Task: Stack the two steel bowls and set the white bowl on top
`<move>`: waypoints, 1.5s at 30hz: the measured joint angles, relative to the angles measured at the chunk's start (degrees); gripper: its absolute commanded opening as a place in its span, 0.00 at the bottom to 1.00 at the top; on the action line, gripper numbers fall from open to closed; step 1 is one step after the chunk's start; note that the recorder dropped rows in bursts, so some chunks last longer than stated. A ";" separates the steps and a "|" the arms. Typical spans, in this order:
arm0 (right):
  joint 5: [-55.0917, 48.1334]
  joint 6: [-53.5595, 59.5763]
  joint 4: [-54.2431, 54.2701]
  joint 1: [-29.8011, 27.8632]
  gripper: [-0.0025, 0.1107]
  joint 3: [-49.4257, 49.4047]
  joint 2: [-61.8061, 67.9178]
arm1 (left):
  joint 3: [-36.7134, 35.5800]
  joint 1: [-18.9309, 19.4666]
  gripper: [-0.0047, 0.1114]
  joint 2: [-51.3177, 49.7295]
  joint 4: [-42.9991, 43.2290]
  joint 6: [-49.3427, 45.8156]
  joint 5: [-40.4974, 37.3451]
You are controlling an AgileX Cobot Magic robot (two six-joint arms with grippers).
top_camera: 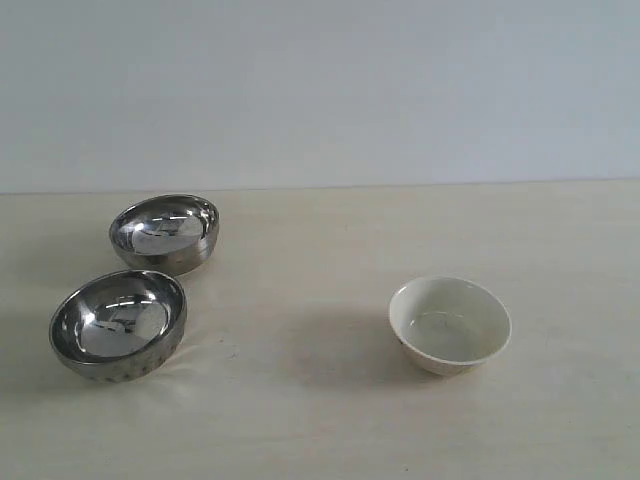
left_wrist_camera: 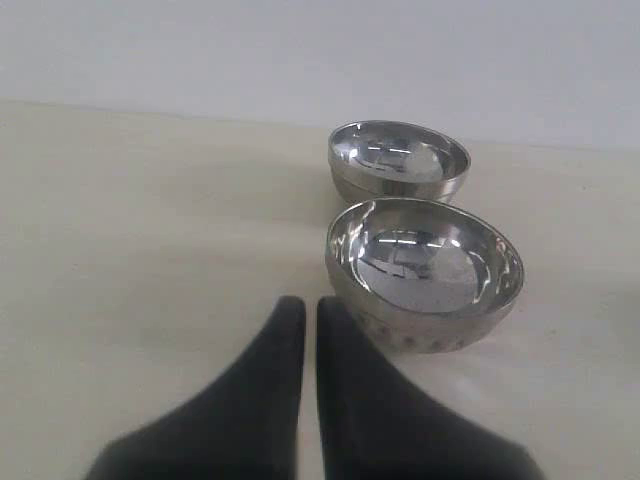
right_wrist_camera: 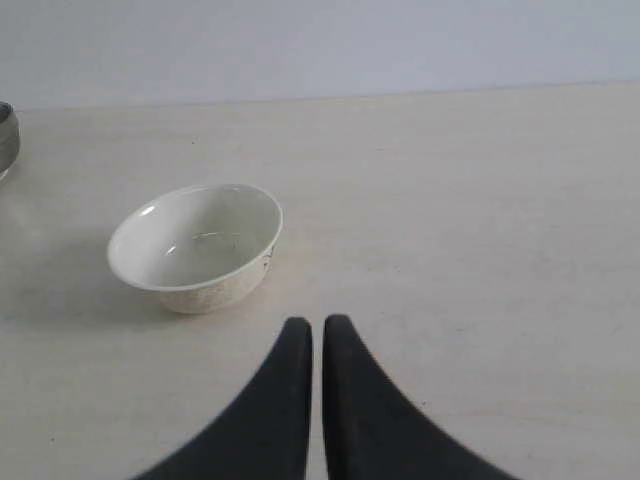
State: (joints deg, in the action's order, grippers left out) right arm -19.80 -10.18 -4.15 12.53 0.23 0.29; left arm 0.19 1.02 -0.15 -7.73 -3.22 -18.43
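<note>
Exterior: rear steel bowl [top_camera: 164,233], front steel bowl [top_camera: 118,323], left of frame; white bowl [top_camera: 450,325] lower right, well apart. Left wrist: left gripper [left_wrist_camera: 311,305] pressed together, empty, near front steel bowl. Right wrist: right gripper [right_wrist_camera: 317,325] likewise, near white bowl.

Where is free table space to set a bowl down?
Free: the table middle, between the near steel bowl and the white bowl, and beyond it. Crowded: the left, where the far steel bowl sits close to the near one.
</note>
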 measured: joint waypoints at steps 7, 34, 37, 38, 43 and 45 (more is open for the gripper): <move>0.00 0.00 0.00 0.00 0.02 0.00 0.00 | 0.00 0.00 0.07 0.00 0.00 0.00 0.00; 0.00 0.00 0.00 0.00 0.02 0.00 0.00 | 0.00 0.00 0.07 0.00 -38.80 13.72 3.62; 0.00 0.00 0.00 0.00 0.02 0.00 0.00 | 1.65 0.00 0.07 0.00 -47.12 0.25 8.02; 0.00 0.00 0.00 0.00 0.02 0.00 0.00 | 4.22 0.00 0.07 -0.12 -50.22 -4.35 8.88; 0.00 0.00 0.00 0.00 0.02 0.00 0.00 | 17.18 -0.10 0.07 -12.71 -54.87 -14.98 8.96; 0.00 0.00 0.00 0.00 0.02 0.00 0.00 | 23.09 -0.10 0.07 -20.59 -55.10 -17.78 6.02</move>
State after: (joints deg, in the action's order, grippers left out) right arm -19.80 -10.18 -4.15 12.53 0.23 0.29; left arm 23.28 0.92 -20.74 -62.83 -21.01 -12.41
